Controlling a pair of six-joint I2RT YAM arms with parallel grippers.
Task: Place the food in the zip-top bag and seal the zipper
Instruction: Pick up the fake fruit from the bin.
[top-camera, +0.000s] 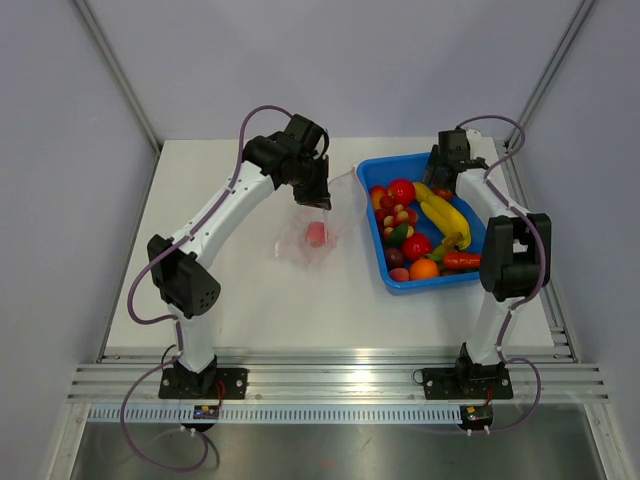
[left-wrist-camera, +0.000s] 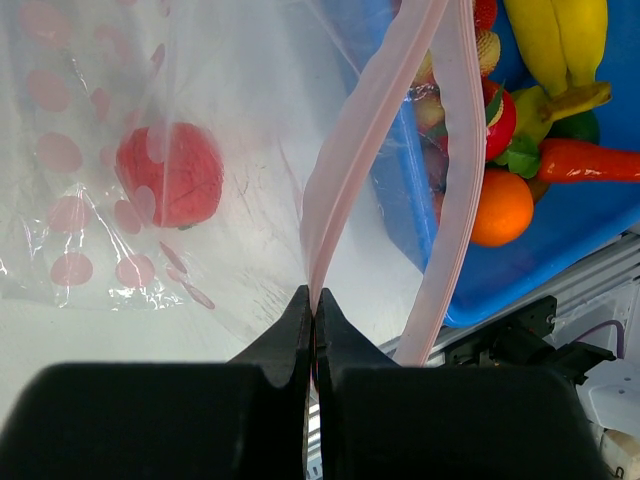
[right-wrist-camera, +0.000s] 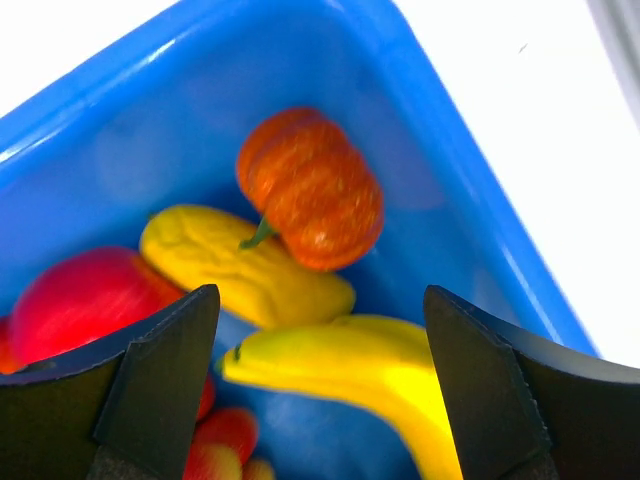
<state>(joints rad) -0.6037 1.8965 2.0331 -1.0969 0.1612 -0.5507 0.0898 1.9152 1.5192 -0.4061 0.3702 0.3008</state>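
Left jaws clamp the thin pink zipper strip (left-wrist-camera: 345, 160) of the clear pink-dotted plastic bag (left-wrist-camera: 250, 110) holding a round red toy fruit (left-wrist-camera: 170, 175); right jaws gape above the yellow plastic banana (right-wrist-camera: 370, 365).

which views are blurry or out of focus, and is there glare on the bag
top external: sharp, evenly lit, no hard shadows; left wrist: left gripper dark and soft up close, pale sheen on the zip-top bag hazes the red fruit inside; right wrist: right gripper soft-edged, orange pumpkin crisper
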